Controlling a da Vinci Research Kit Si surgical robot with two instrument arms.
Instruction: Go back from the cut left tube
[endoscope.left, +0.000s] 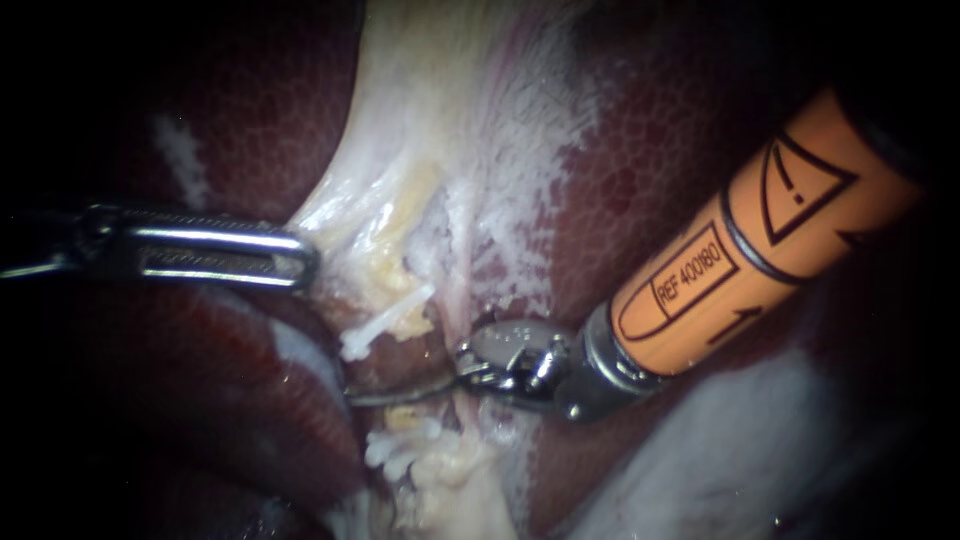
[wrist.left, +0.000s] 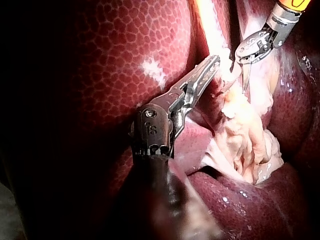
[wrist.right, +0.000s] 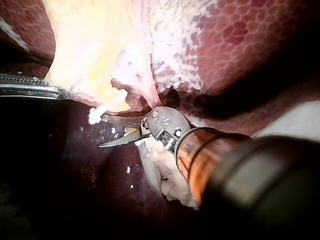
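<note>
Surgical bench: a liver (endoscope.left: 650, 180) is lying closely lit, with left instrument (endoscope.left: 300, 262) and right instrument (endoscope.left: 375, 395) reaching into pale tissue (endoscope.left: 400, 200).

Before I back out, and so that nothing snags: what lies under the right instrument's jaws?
Dark red liver shows under the right instrument, whose jaws are open. A white cut tube stump sits close beside them. Whatever lies beneath its wrist and shaft is covered.

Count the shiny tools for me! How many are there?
2. The left tool comes in from the left and touches the pale tissue. The right tool, on an orange shaft, comes in from the right, lower down. None looks hidden.
</note>
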